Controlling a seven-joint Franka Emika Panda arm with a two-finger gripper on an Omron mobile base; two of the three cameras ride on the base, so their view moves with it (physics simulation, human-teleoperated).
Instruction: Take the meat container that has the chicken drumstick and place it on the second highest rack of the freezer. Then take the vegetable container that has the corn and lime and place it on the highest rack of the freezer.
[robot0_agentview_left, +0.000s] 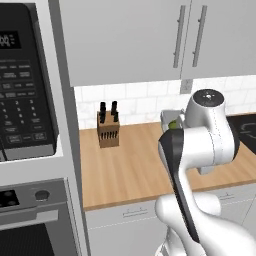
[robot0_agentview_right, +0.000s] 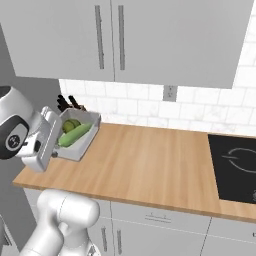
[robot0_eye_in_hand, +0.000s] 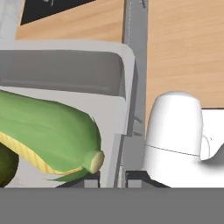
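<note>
Fingers (robot0_eye_in_hand: 113, 178) clamped on vegetable container (robot0_agentview_right: 82, 144) rim, corn (robot0_agentview_right: 75, 134) and lime (robot0_agentview_right: 70, 125) inside.

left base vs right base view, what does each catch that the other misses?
Left base alone: the microwave with the oven under it, and the knife block in full. Right base alone: the vegetable container seen from the side, off the counter, corn and lime inside, end effector shut on its wall. Shared: wooden counter, cooktop, wall outlet, upper cabinets.
</note>
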